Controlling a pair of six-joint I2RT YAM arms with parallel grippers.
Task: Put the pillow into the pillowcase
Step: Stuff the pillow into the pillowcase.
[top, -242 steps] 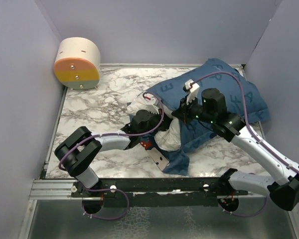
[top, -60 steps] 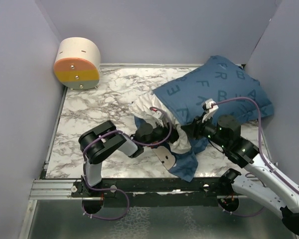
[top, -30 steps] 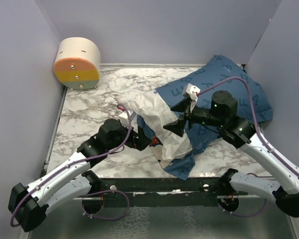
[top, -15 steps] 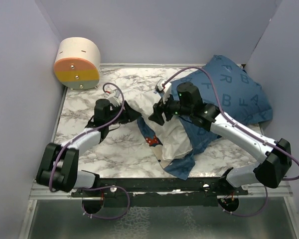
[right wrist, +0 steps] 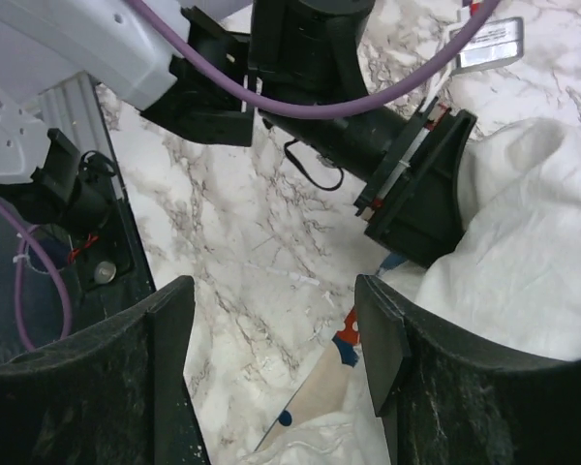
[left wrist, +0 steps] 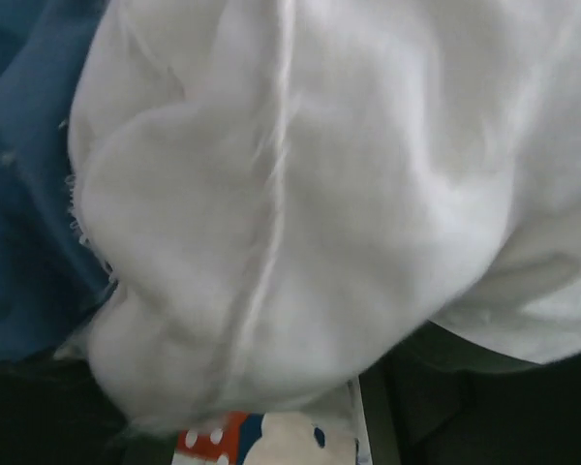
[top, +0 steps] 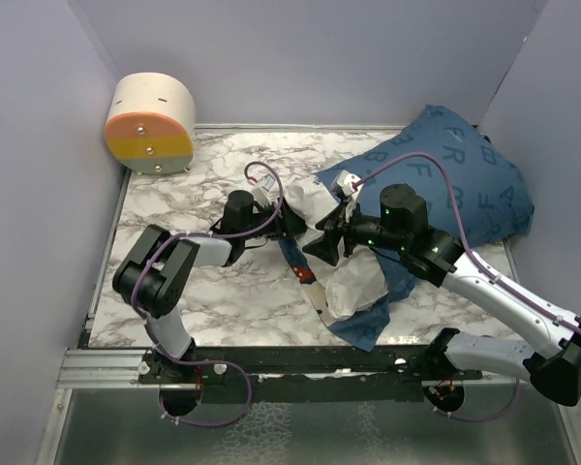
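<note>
Where the counter (top: 184,213) meets the lilac walls at 10 o'clock, a cream drum (top: 151,124) lies on its side, its round face banded orange, yellow and teal, well apart from everything else. Purple cables loop over both arms.

From 1 to 3 o'clock lies the pillowcase (top: 465,184), dark blue and bulging, its open mouth turned toward 8 o'clock. Most of the pillow (top: 356,279) sits inside it. A crumpled white end spills out at the counter's centre onto a loose blue flap.

The left gripper (top: 292,221) is pushed into that white end from 9 o'clock. Its own camera is filled with white fabric, blue at the edge, so whether its fingers grip anything I cannot tell. The right gripper (top: 324,244) hovers just beside it at the mouth. In the wrist view its fingers (right wrist: 169,387) stand apart with only marble and a strip of printed cloth between them, holding nothing.

Darker blue letters cover the case; F and R read clearly. A cream mouse face beside a red patch with white polka dots shows on the flap.
</note>
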